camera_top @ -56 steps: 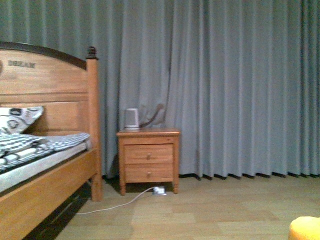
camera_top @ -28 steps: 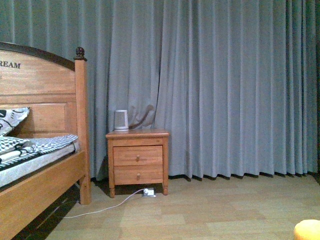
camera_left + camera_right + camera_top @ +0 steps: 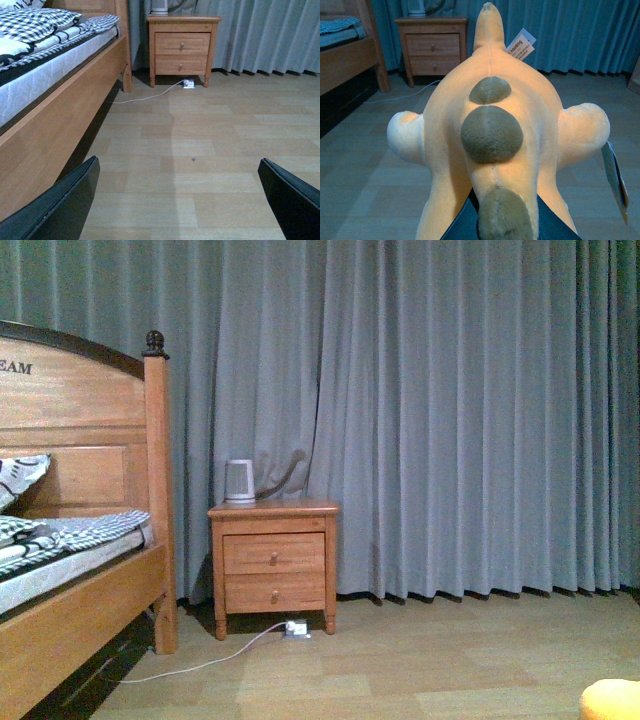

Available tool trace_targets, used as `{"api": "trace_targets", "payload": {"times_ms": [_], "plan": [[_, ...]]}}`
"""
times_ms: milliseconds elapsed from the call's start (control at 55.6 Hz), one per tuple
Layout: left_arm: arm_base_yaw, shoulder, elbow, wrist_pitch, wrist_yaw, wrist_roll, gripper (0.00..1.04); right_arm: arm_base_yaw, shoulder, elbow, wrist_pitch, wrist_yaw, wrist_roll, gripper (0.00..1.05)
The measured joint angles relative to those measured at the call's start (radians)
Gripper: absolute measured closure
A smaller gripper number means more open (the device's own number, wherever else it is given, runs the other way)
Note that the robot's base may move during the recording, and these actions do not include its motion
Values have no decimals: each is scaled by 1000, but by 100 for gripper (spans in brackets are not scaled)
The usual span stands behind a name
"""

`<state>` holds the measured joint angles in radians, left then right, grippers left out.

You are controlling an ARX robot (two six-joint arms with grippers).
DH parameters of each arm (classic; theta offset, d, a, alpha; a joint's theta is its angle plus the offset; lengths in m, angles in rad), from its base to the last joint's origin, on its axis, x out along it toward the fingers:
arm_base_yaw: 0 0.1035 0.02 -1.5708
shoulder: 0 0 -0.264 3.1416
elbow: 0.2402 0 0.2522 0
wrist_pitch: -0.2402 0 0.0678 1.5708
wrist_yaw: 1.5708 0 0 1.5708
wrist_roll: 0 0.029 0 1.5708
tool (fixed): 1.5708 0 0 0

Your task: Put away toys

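Wooden floor (image 3: 200,150), grey curtain (image 3: 450,420), bed (image 3: 70,620) and nightstand (image 3: 272,555) along the wall. Right gripper (image 3: 505,222) appears closed on the plush toy (image 3: 492,125), carried low at the robot's right; its dark jaws show only partly under the body. Left gripper (image 3: 175,200) spread wide, empty. Risks: the bulky, soft toy may sag or slip from a grip that looks small for it, and a white cable (image 3: 145,97) trails across the floor ahead. No storage place visible. The front view shows only a yellow corner of the toy; the right wrist view shows its spotted back and tag (image 3: 521,44), though the toy blocks much of that view.
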<state>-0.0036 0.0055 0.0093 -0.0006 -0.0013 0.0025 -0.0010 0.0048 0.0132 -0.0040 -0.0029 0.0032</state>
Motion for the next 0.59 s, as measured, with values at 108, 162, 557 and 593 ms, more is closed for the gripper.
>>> {"api": "trace_targets", "payload": {"times_ms": [108,162,557,593], "plan": [[0,0,0,0,0,0,6,0,0,0,0,-1,0,98],[0,0,0,0,0,0,6,0,0,0,0,0,0,98],[0,-1,0,0,0,0,6,0,0,0,0,0,0,98],[0,-1,0,0,0,0,6,0,0,0,0,0,0,98]]}}
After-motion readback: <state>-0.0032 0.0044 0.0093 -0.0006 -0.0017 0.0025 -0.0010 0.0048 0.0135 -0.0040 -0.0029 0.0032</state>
